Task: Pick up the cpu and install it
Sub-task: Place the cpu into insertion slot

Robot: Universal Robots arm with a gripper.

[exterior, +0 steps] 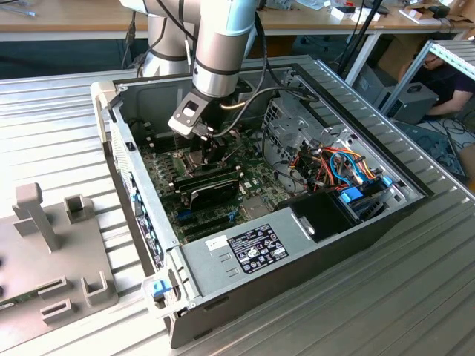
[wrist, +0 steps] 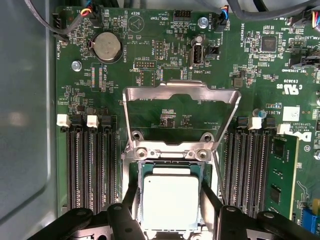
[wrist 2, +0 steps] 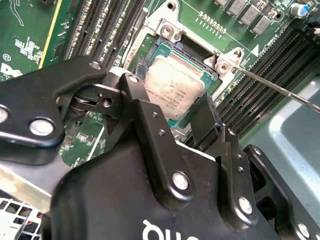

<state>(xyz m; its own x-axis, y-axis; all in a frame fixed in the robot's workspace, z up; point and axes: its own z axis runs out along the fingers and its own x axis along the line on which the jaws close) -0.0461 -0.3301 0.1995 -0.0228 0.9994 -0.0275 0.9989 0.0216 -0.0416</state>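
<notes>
One robot arm [exterior: 223, 44] reaches down into an open computer box [exterior: 111, 126]. The box lies on a ribbed metal table [exterior: 415, 297]. The pincer [exterior: 211, 148] is low over the green board [wrist: 240, 55], near the middle of the box.

In both wrist views the cpu [wrist: 170, 205] is a little square with a flat silver top. It is in the square socket [wrist 2: 192, 50]. I cannot tell if it is all the way down. The two black fingers [wrist 2: 150, 125] are on two opposite sides of the cpu, but the pincer is not pinching it.

The shiny metal lid [wrist: 180, 95] of the socket stands open, tipped back away from the cpu. A thin metal rod [wrist 2: 280, 90] sticks out beside the socket. Long black slots [wrist: 92, 165] run on both sides of the socket. A green stick [wrist: 282, 175] sits in one of them. A round silver battery [wrist: 108, 46] is well apart from the cpu, past the open lid.

In the exterior view, a grey box with a label [exterior: 245, 248] sits at the near end of the computer box. A grey plastic stand [exterior: 52, 245] is on the table at the exterior view's left.
</notes>
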